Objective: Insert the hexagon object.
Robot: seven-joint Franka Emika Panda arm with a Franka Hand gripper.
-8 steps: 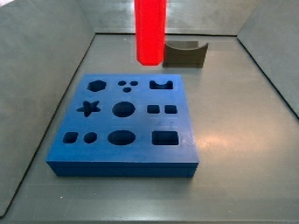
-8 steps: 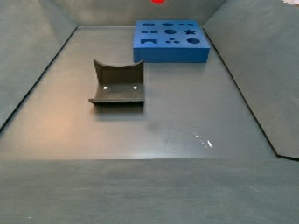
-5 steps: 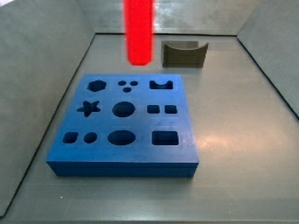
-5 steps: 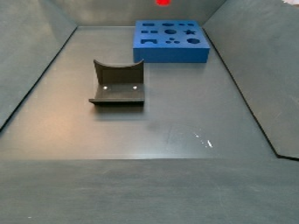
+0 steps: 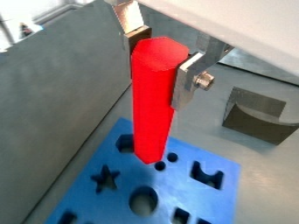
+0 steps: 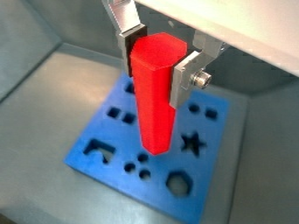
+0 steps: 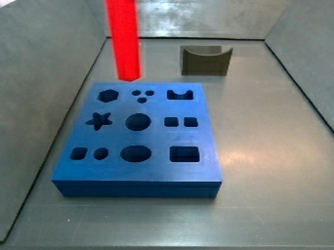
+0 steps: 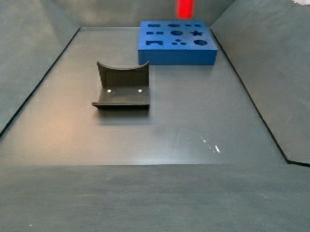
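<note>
The hexagon object (image 5: pixel 153 101) is a long glossy red bar, held upright. My gripper (image 5: pixel 158 54) is shut on its top end, silver fingers (image 6: pixel 184 77) on two sides; it also shows in a wrist view (image 6: pixel 158 52). The bar (image 7: pixel 124 39) hangs above the far left part of the blue block (image 7: pixel 141 132), its lower end to the side of the hexagonal hole (image 7: pixel 108 96), not touching. In a side view only its lower tip (image 8: pixel 186 7) shows above the blue block (image 8: pixel 177 44). The gripper itself is out of both side views.
The blue block (image 6: pixel 146 150) has several shaped holes: star, circles, squares, oval. A dark grey notched block (image 7: pixel 206 61) stands beyond it and shows in a side view (image 8: pixel 121 88) too. Grey walls (image 7: pixel 53 88) enclose the floor.
The red bar has moved left across the block's far edge, from near the notched block to above the far left corner. It has come lower.
</note>
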